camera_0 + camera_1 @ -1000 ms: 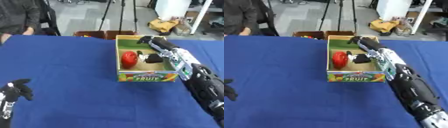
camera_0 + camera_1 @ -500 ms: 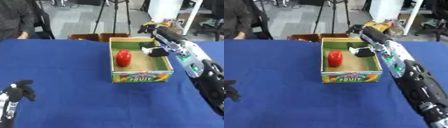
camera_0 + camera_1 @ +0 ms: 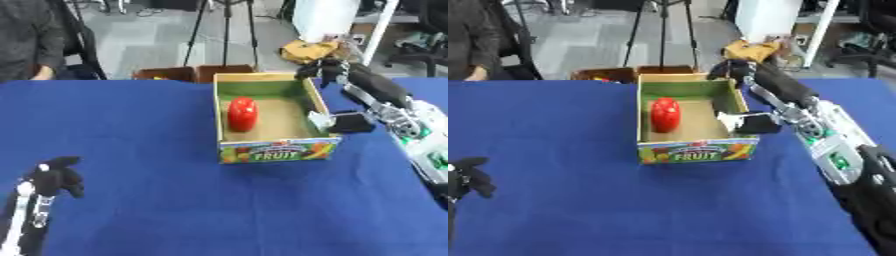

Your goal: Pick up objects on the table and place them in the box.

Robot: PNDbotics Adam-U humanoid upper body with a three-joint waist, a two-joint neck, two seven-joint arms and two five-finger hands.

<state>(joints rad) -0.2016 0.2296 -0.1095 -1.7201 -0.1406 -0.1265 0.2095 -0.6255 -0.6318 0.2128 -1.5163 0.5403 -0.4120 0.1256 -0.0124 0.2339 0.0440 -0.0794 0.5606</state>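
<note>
A cardboard box (image 3: 273, 150) with a "FRUIT" label on its front stands in the middle of the blue table. A red rounded object (image 3: 242, 113) sits inside it, towards the left wall. My right arm comes in from the right along the box's right side. My right hand (image 3: 322, 68) is dark and blurred just past the box's far right corner. A black and white part of that arm (image 3: 347, 122) hangs beside the right wall. My left hand (image 3: 56, 177) hovers at the lower left, fingers relaxed and holding nothing.
A brown crate (image 3: 186, 74) stands just behind the box at the table's far edge. A person in dark clothes (image 3: 26, 37) sits at the far left corner. A tripod and a tan bag (image 3: 311, 50) are on the floor beyond.
The camera has shifted, so the box sits differently in view. Relative to the box, my right hand has drawn back from over its inside to beyond the far right corner.
</note>
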